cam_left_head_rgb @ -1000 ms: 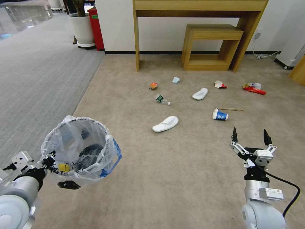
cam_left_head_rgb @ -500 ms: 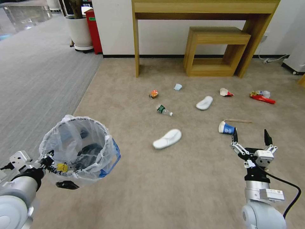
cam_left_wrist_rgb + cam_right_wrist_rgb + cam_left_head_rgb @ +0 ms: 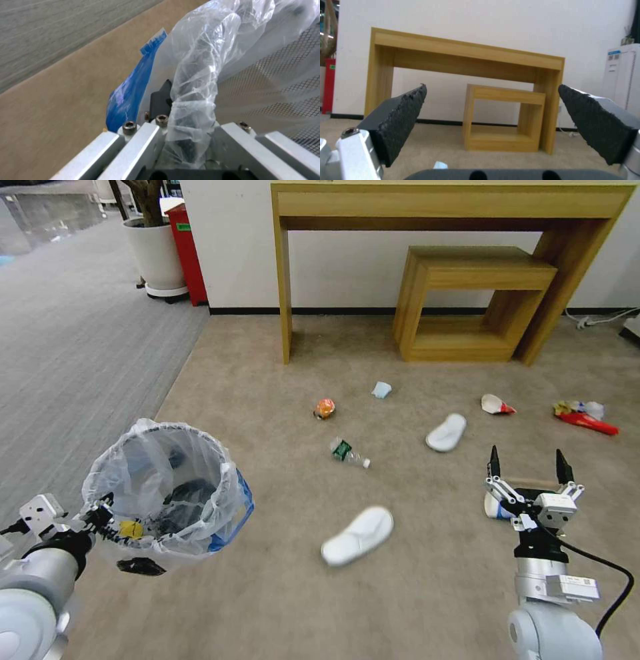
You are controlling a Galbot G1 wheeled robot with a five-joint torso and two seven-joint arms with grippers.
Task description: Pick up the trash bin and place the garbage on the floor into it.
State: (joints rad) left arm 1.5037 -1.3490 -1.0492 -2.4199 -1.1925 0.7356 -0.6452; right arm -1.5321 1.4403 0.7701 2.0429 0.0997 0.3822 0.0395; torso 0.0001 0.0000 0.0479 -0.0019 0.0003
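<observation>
My left gripper (image 3: pixel 100 517) is shut on the rim of the trash bin (image 3: pixel 167 493), a dark mesh bin with a clear bag (image 3: pixel 196 75) and a blue patch (image 3: pixel 130 97), held above the floor (image 3: pixel 267 593) at the left. Garbage lies ahead: a near slipper (image 3: pixel 358 535), a far slipper (image 3: pixel 447 432), a bottle (image 3: pixel 348 452), a can (image 3: pixel 324 409), a mask (image 3: pixel 381 390), a crushed cup (image 3: pixel 497 405) and a red wrapper (image 3: pixel 587 418). My right gripper (image 3: pixel 527 460) is open and empty, and partly covers the blue cup (image 3: pixel 492 507).
A tall wooden table (image 3: pixel 453 203) and a low wooden stool (image 3: pixel 480 280) stand against the white wall behind the litter. Grey ribbed carpet (image 3: pixel 80 347) runs along the left, with a white planter (image 3: pixel 157 260) and a red box (image 3: pixel 187 247) at the far left.
The whole picture has shifted: the camera has moved forward, so the litter and furniture sit nearer. Both arms hold the same pose, with the bin still gripped.
</observation>
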